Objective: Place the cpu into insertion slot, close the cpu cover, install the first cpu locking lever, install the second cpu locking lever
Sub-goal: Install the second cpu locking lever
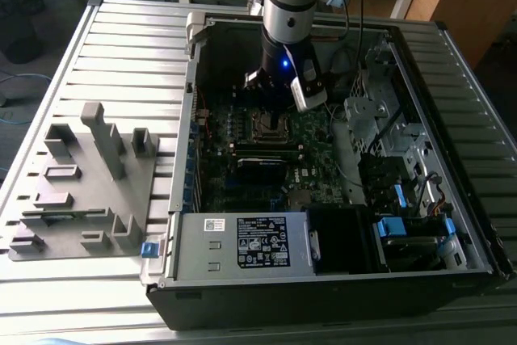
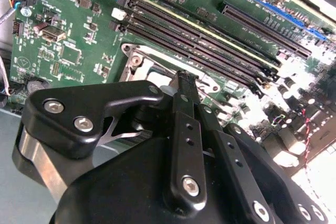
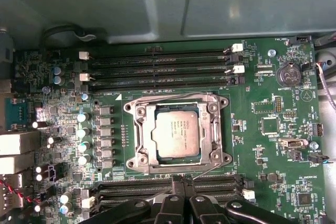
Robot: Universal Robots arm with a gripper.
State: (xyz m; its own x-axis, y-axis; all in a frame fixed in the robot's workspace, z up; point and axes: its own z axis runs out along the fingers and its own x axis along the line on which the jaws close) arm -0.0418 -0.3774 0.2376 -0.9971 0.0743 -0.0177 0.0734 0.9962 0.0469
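The cpu (image 3: 177, 137), a square chip with a dull silver face, lies in the insertion slot (image 1: 271, 125) at the middle of the green motherboard. The cpu cover (image 3: 140, 135), a thin silvery frame, lies flat around it. One thin wire lever (image 3: 173, 97) runs along the socket's side nearest the upper memory slots. Another lever (image 3: 207, 170) slants along the opposite side toward my fingertips. My gripper (image 3: 181, 181) is shut just beside that edge of the socket, with nothing visible between its fingers. In the second wrist view the gripper (image 2: 185, 80) hangs over a socket corner (image 2: 137, 60).
Long black memory slots (image 3: 157, 66) flank the socket on two sides. Capacitors (image 3: 84, 129) stand beside it. The open computer case (image 1: 194, 119) walls in the board, with a power supply (image 1: 258, 240) in front and drive bays with cables (image 1: 404, 199) at the exterior view's right. A grey fixture (image 1: 81, 183) sits at the left.
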